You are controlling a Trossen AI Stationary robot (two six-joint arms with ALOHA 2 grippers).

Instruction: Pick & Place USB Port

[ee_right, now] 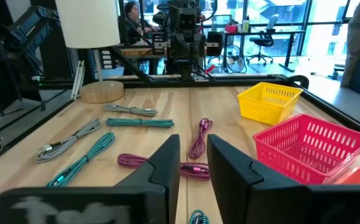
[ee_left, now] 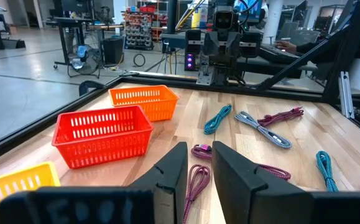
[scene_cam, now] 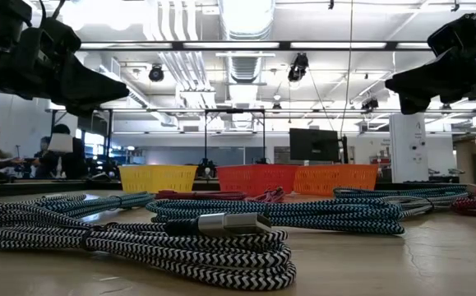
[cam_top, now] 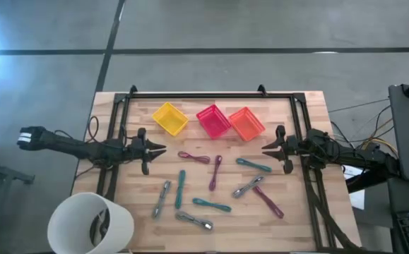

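Several coiled USB cables, maroon (cam_top: 193, 156), teal (cam_top: 253, 165) and grey (cam_top: 248, 186), lie flat on the wooden table (cam_top: 303, 113). Three small baskets stand in a row at the far side: yellow (cam_top: 170, 118), pink-red (cam_top: 213, 121) and orange (cam_top: 246, 123). My left gripper (cam_top: 160, 149) hovers at the left of the cables, open and empty, pointing toward the table's right; it also shows in its wrist view (ee_left: 198, 146). My right gripper (cam_top: 266, 148) hovers at the right, open and empty, pointing toward the table's left; it also shows in its wrist view (ee_right: 193, 138).
A white lamp shade (cam_top: 91, 224) stands at the near left corner. A black metal frame (cam_top: 211, 94) runs along the table's far and side edges. In the low view a grey braided cable with a silver plug (scene_cam: 221, 224) lies nearest the front edge. People sit in the room behind.
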